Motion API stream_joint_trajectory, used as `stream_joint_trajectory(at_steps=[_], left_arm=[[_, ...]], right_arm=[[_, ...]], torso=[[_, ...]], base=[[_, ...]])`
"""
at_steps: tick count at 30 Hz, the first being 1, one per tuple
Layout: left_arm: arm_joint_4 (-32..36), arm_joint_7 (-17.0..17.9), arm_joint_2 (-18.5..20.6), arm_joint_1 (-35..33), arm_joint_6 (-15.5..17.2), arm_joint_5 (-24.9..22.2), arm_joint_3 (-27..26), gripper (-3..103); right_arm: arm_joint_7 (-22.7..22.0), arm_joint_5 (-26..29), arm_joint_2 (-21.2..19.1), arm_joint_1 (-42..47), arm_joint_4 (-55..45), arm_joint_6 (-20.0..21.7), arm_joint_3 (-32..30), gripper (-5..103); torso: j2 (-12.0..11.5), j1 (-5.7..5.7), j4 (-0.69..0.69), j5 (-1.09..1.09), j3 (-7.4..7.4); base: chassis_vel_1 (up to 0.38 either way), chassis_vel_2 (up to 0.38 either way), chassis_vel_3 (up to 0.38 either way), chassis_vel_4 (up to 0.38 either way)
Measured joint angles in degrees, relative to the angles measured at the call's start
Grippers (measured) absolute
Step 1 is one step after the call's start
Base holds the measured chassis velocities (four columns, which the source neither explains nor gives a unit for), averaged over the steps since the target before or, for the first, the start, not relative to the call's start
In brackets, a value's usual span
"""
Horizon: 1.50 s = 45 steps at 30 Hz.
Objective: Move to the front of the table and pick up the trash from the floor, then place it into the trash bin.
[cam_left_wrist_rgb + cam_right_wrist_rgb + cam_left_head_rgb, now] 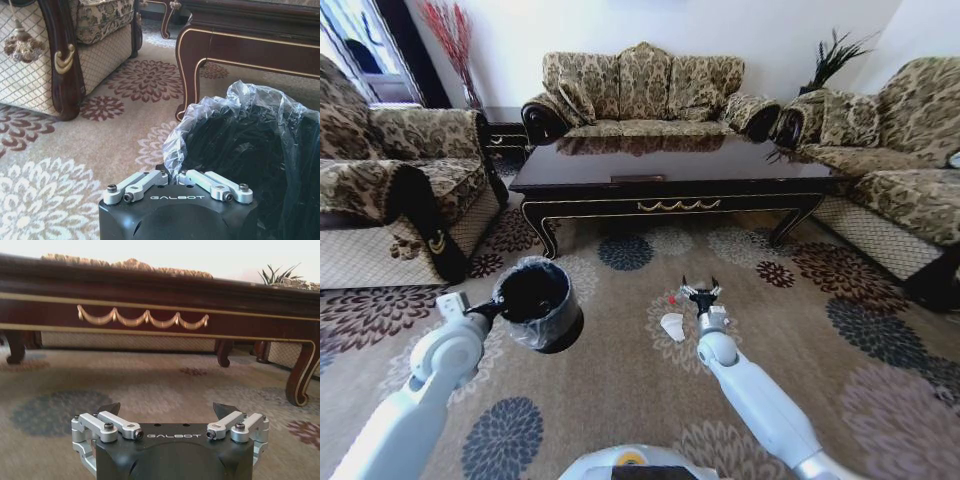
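A living room with patterned sofas around a dark glossy table (670,168) on tan floral carpet, the floor (620,380). The left gripper (498,308) is clamped on the rim of the black trash bin (538,305), held above the carpet. The right gripper (700,291), fingers spread wide and empty, points at the table's front apron. Just beside it, toward the bin, lies the trash (672,325): a white crumpled cup and a red-ended bit.
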<state>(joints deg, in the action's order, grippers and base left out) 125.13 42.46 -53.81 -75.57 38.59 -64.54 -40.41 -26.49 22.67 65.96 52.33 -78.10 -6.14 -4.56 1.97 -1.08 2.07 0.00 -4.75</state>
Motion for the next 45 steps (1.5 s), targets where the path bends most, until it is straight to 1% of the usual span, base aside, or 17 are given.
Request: stream_joint_trajectory(at_steps=[2,3,4,7,8,10,12,13,16,17,18,22,23,26,30,35,45], left_arm=[[0.5,-0.1,-0.2,-0.6,0.0,0.2,-0.4,4],[0.7,-0.1,-0.2,-0.7,0.0,0.3,-0.6,4],[0.7,-0.1,-0.2,-0.7,0.0,0.3,-0.6,4],[1.2,-0.2,-0.1,-1.2,0.0,0.2,-1.5,4],[1.4,-0.2,-0.1,-1.6,-0.1,0.3,-1.8,4],[1.6,-0.4,-0.1,-1.8,-0.1,0.4,-1.9,4],[1.9,-0.9,-0.1,-2.5,-0.1,1.0,-2.4,4],[1.9,-0.9,-0.1,-2.5,-0.1,1.0,-2.4,4],[1.9,-1.1,-0.1,-2.6,-0.2,1.2,-2.9,4],[1.9,-1.2,0.0,-2.6,-0.2,1.2,-3.0,4],[1.9,-1.2,0.0,-2.6,-0.2,1.2,-3.0,4],[1.3,-1.3,0.3,-2.0,-0.2,1.2,-3.0,4],[1.3,-1.3,0.3,-2.0,-0.2,1.2,-3.0,4],[0.8,-1.7,0.3,-1.7,-0.3,1.3,-2.9,4],[0.3,-2.4,0.5,-1.5,-0.4,1.3,-3.0,4],[-0.3,-2.8,0.9,-0.5,-0.6,1.3,-2.7,4],[-0.6,-2.8,0.7,0.0,-0.6,1.4,-1.7,4]], right_arm=[[0.3,-2.4,0.6,-0.8,4.0,0.1,-0.1,100],[0.4,-2.3,0.9,-1.5,6.3,0.2,-0.1,100],[0.4,-2.3,0.9,-1.5,6.3,0.2,-0.1,100],[1.1,-1.7,2.3,-3.8,13.4,0.0,-0.2,100],[1.5,-2.3,3.0,-4.9,16.6,-0.9,-0.2,100],[1.8,-2.9,3.5,-5.8,18.8,-1.6,-0.2,100],[2.9,-5.0,5.0,-8.3,25.2,-3.7,-0.4,100],[2.9,-5.0,5.0,-8.3,25.2,-3.7,-0.4,100],[4.6,-5.9,6.8,-11.8,33.3,-6.2,-0.7,100],[5.1,-5.5,7.3,-12.9,35.6,-6.7,-0.8,100],[5.1,-5.5,7.3,-12.9,35.6,-6.7,-0.8,100],[5.8,0.0,8.8,-16.2,41.7,-6.8,-1.2,100],[5.8,0.0,8.8,-16.2,41.7,-6.8,-1.2,100],[6.1,2.9,9.4,-18.5,46.8,-6.4,-2.1,100],[6.8,5.3,9.4,-19.9,50.4,-5.5,-2.9,100],[7.5,6.4,9.1,-20.9,52.7,-5.1,-3.8,100],[8.1,7.1,8.4,-21.1,53.3,-5.1,-4.3,100]], torso=[[0.0,0.0,0.01,0.0,0.0],[0.0,0.0,0.02,0.0,0.0],[0.0,0.0,0.02,0.0,0.0],[0.0,0.0,0.02,0.0,0.0],[0.0,0.0,0.02,0.01,0.0],[0.0,0.0,0.01,0.0,0.0],[0.0,0.0,0.01,0.0,0.0],[0.0,0.0,0.01,0.0,0.0],[0.0,0.0,0.01,0.0,0.0],[0.0,0.0,0.01,0.0,0.0],[0.0,0.0,0.01,0.0,0.0],[0.0,0.0,0.0,0.0,0.0],[0.0,0.0,0.0,0.0,0.0],[0.0,0.0,0.01,0.0,0.0],[0.0,0.0,0.01,0.0,0.0],[0.0,0.0,0.01,0.0,0.0],[0.0,0.0,0.01,0.0,0.0]], base=[[0.0,0.0,0.0,0.0],[0.0,0.0,0.0,0.0],[0.0,0.0,0.0,0.0],[0.0,0.0,0.0,0.0],[0.0,0.0,0.0,0.0],[0.0,0.0,0.0,0.0],[0.0,0.0,0.0,0.0],[0.0,0.0,0.0,0.0],[0.0,0.0,0.0,0.0],[0.0,0.0,0.0,0.0],[0.0,0.0,0.0,0.0],[0.0,0.0,0.0,0.0],[0.0,0.0,0.0,0.0],[0.0,0.0,0.0,0.0],[0.0,0.0,0.0,0.0],[0.0,0.0,0.0,0.0],[0.0,0.0,0.0,0.0]])
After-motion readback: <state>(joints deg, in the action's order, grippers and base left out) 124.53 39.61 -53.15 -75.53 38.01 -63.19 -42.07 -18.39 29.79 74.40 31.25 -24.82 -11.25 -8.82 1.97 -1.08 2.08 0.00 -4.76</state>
